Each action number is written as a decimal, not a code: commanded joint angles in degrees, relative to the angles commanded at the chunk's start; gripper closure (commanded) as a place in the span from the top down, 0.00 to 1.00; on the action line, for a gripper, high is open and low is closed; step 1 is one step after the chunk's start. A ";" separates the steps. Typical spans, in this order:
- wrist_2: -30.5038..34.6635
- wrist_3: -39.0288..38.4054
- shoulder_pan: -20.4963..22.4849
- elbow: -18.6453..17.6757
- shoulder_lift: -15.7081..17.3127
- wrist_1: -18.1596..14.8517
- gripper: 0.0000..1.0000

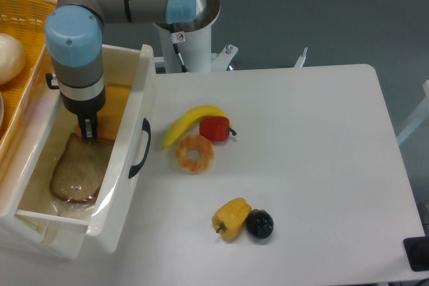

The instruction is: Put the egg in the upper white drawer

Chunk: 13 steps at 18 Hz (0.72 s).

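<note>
White tabletop (pixel 301 152) over a grey floor, robot pedestal at the back. All positions are relative to the deep white plastic drawer with the black curved handle (pixel 131 185).

Nearest, right of the drawer: a yellow toy pepper (pixel 230 218) touching a black round fruit (pixel 259 224). Further back: a ringed orange doughnut (pixel 195 153), a red toy pepper (pixel 216 128) and a yellow banana (pixel 190 122), bunched together.

Inside the drawer: a brown bread slice (pixel 78 171) on the floor, an orange block (pixel 115 108) behind it. The black two-finger gripper (pixel 88 129) hangs inside, just above the slice's far edge. A sliver of salmon-orange shows at its tip, probably the egg (pixel 81 131); too hidden to judge its shape. Can't tell whether the fingers pinch it or have let go.

Left of the drawer: a yellow wicker basket (pixel 27 5) holding a white ball (pixel 10 57).

Judgement: egg is in the drawer; release and retreat remain.
</note>
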 joint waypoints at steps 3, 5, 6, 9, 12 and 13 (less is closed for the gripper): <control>0.00 0.00 0.09 -0.17 -0.09 -0.09 0.41; 0.00 0.00 0.00 -0.44 -0.09 0.00 0.41; 0.00 0.00 0.00 -0.53 -0.09 0.00 0.41; 0.00 0.00 0.00 -0.53 -0.09 0.00 0.42; 0.00 0.00 0.00 -0.53 -0.35 0.00 0.42; 0.00 0.00 0.00 -0.53 -0.44 0.00 0.44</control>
